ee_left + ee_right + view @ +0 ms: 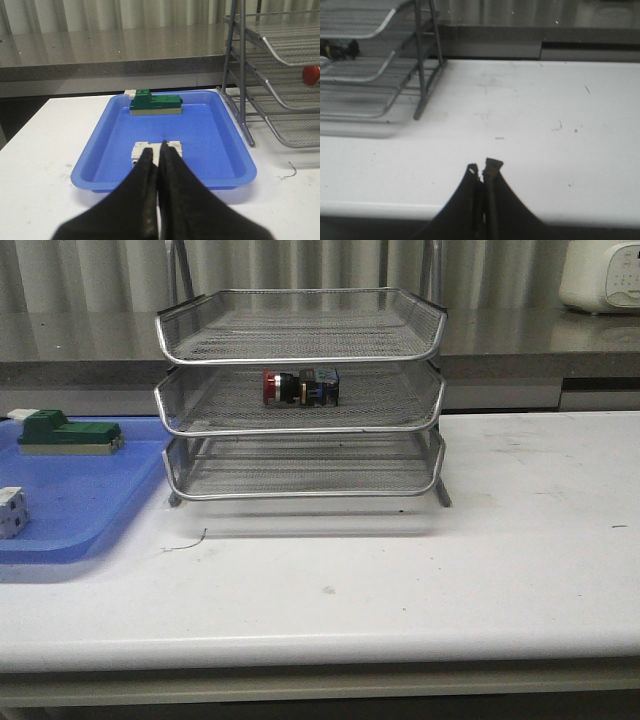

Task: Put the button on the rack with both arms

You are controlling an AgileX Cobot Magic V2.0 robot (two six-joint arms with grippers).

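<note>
Only the front view shows the button [300,387] whole — lying on its side in the middle tier of the rack [300,340], red head toward the robot's left. From the left wrist just its red head peeks out, and the left end effector [159,150] is pinched closed, empty, over the blue tray [100,150] with the green block [154,102] and white part [156,150]. The right end effector [483,172] — likewise closed, empty — hangs over bare counter [545,125].
</note>
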